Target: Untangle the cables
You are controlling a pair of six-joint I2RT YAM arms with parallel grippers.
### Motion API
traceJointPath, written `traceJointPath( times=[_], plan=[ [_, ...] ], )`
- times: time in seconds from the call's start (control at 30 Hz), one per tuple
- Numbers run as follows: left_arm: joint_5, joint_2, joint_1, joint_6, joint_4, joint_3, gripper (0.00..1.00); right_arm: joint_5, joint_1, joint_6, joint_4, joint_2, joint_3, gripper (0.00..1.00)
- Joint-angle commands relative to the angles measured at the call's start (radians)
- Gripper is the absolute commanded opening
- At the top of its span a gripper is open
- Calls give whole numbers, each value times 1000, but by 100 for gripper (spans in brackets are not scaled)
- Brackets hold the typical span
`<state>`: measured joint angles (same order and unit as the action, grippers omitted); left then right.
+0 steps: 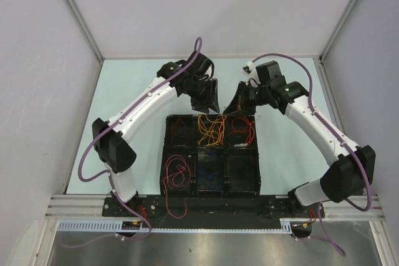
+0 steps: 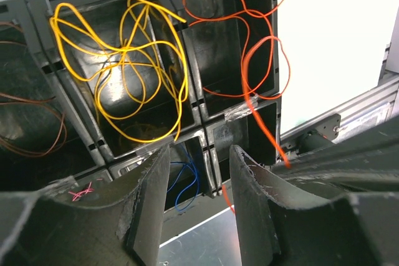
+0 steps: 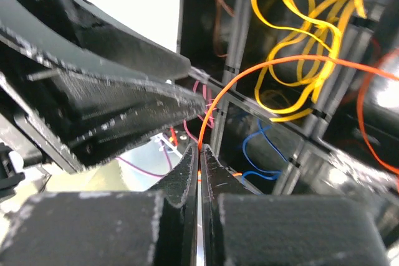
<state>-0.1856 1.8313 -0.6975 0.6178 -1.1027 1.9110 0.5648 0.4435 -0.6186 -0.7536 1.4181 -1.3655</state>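
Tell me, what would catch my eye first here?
A black plastic compartment tray sits in the middle of the pale table, with a bright yellow wire tangle in its far middle compartment. Above its far edge, the right gripper is shut on a thin orange wire, and the left gripper hangs open beside it.

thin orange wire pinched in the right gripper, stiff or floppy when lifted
Probably floppy: the thin orange wire curves in loose loops. Likely light, since the right gripper holds it by fingertips alone. It may snag, as it crosses dividers of the black plastic compartment tray.
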Motion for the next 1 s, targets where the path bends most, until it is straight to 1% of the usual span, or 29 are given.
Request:
traceJointPath(
  times=[0.0, 0.07, 0.2, 0.33, 0.5, 0.63, 0.77, 0.87, 0.9, 0.97],
  plan=[
    [15, -82, 21, -16, 35, -36, 48, 147, 4, -10, 149, 56, -38, 0],
    [17, -93, 27, -16, 35, -49, 48, 164, 4, 2, 166, 85, -37, 0],
    [20, -107, 38, -18, 33, -63, 48, 168, -37, 22, 166, 120, -6, 0],
    [25, -116, 46, -20, 32, -73, 48, 248, -113, 34, 230, 154, 80, 0],
    [28, -113, 55, -20, 24, -70, 48, 276, -173, 94, 204, 203, 123, 0],
    [31, -104, 61, -20, 23, -63, 48, 282, -212, 151, 145, 257, 128, 0],
    [34, -87, 64, -20, 10, -37, 48, 242, -239, 197, 76, 254, 129, 0],
    [35, -69, 67, -21, 3, -17, 48, 166, -247, 230, 16, 245, 128, 0],
    [35, -66, 69, -23, 1, -12, 48, 117, -250, 241, 1, 243, 128, 0],
    [31, -50, 69, -23, -2, 2, 48, 80, -246, 252, -24, 248, 128, 0]
  ],
)
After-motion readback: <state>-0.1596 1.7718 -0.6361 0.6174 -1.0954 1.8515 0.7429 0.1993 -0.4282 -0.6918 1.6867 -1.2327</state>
